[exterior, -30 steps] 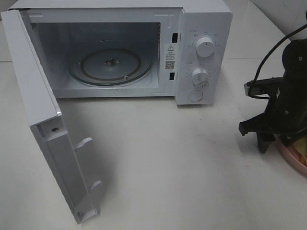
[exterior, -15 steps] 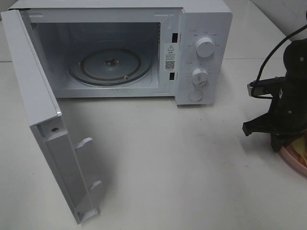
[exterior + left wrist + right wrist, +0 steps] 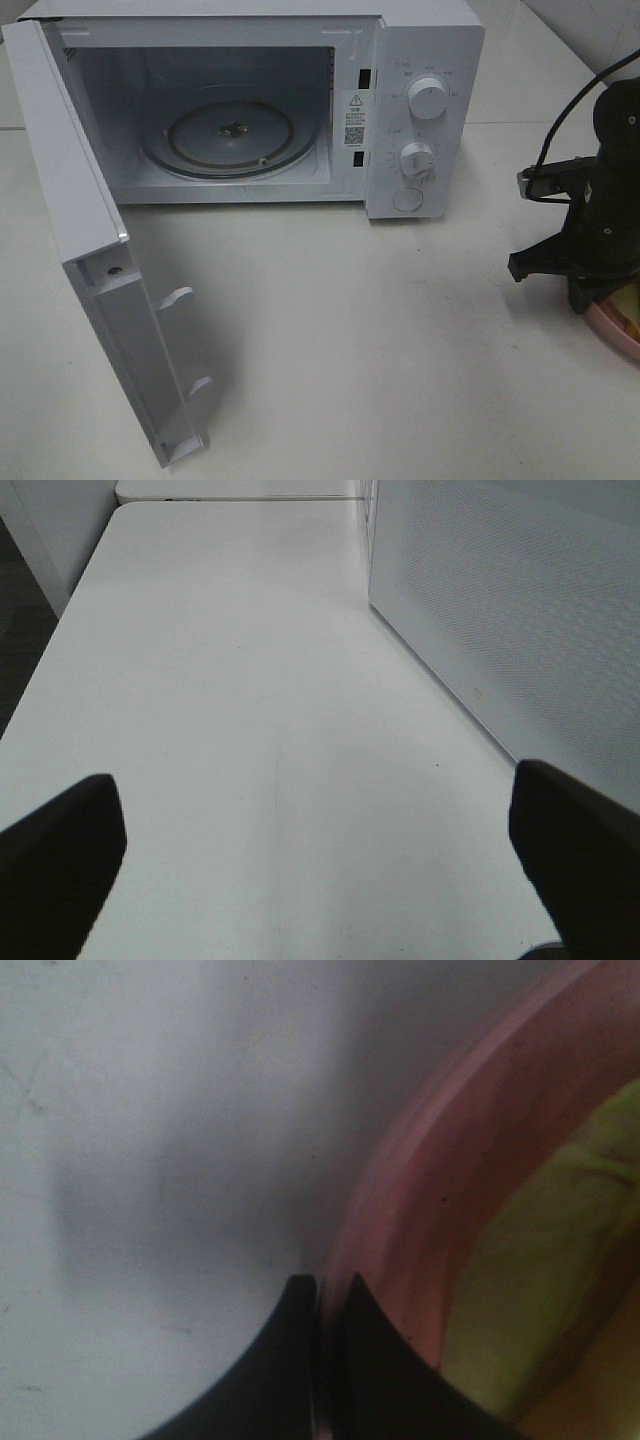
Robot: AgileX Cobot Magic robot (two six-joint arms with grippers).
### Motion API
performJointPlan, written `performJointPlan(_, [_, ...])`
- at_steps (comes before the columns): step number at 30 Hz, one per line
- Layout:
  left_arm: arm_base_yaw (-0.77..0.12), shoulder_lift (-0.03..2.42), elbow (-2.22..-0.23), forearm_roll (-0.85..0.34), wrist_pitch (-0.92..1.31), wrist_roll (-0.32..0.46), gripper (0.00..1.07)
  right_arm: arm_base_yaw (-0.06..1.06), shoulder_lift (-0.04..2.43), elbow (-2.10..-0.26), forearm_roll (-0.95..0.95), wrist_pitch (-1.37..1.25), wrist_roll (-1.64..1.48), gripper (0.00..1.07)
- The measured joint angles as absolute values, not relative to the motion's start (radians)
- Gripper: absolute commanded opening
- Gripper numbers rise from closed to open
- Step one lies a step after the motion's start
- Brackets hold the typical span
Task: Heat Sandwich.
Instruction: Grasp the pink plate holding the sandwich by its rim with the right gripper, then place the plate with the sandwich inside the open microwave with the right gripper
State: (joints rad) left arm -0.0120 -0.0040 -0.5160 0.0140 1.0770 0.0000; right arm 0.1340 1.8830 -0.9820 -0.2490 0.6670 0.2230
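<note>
The sandwich (image 3: 560,1250), pale yellow-green with darker layers, lies on a round pink plate (image 3: 420,1190) at the table's right edge; only slivers of the sandwich (image 3: 633,318) and the plate (image 3: 612,334) show in the high view. My right gripper (image 3: 582,300) is down at the plate's near rim. In the right wrist view the right gripper (image 3: 326,1305) has its fingers pressed together on that rim. The white microwave (image 3: 425,60) stands at the back with its door (image 3: 90,250) swung open and its glass turntable (image 3: 230,135) bare. My left gripper (image 3: 320,860) is open and empty over bare table.
The open door juts toward the front left of the table. The microwave's perforated door is close beside the left gripper. A black cable (image 3: 560,110) hangs by the right arm. The table's right edge is next to the plate.
My right gripper has stayed at the plate's rim, and its fingers have closed together. The microwave and door have not moved.
</note>
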Motion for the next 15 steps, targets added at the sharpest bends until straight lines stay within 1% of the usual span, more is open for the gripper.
performJointPlan(15, [-0.012, -0.004, -0.516, 0.014, 1.077, 0.0, 1.0, 0.135, 1.882, -0.982, -0.303, 0.672, 0.253, 0.0])
